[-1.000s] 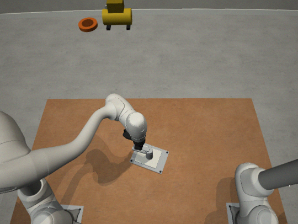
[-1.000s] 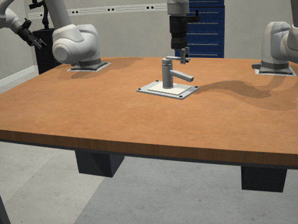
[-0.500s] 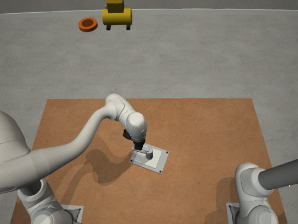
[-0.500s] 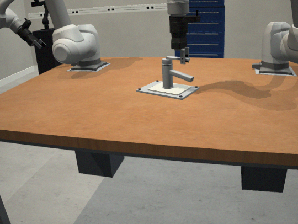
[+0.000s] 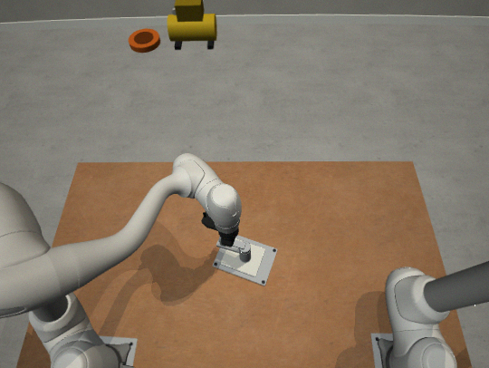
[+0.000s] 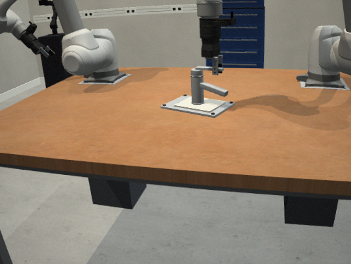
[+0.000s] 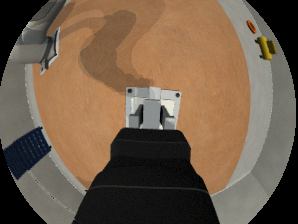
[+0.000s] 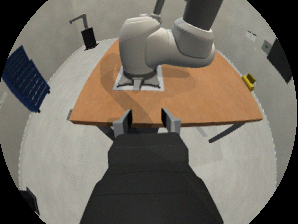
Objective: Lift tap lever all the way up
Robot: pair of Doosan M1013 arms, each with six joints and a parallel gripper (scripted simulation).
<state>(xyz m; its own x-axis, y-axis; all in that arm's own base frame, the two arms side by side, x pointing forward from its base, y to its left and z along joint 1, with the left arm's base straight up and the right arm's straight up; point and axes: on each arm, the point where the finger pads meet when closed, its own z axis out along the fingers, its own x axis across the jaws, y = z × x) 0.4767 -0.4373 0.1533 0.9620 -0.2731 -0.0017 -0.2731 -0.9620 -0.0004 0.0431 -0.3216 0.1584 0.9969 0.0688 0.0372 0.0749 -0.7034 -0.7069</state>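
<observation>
Left hand points down; pinches lever; right hand spread wide, tilted.

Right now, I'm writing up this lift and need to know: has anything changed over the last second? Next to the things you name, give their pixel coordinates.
Nothing visibly changed. The left hand [image 5: 226, 245] [image 6: 217, 67] [image 7: 151, 110] is still closed on the lever [image 5: 236, 246] [image 6: 203, 68] [image 7: 152, 109], which sits at the same height; the right hand [image 6: 47, 52] [image 8: 146, 114] stayed open, in place.
</observation>
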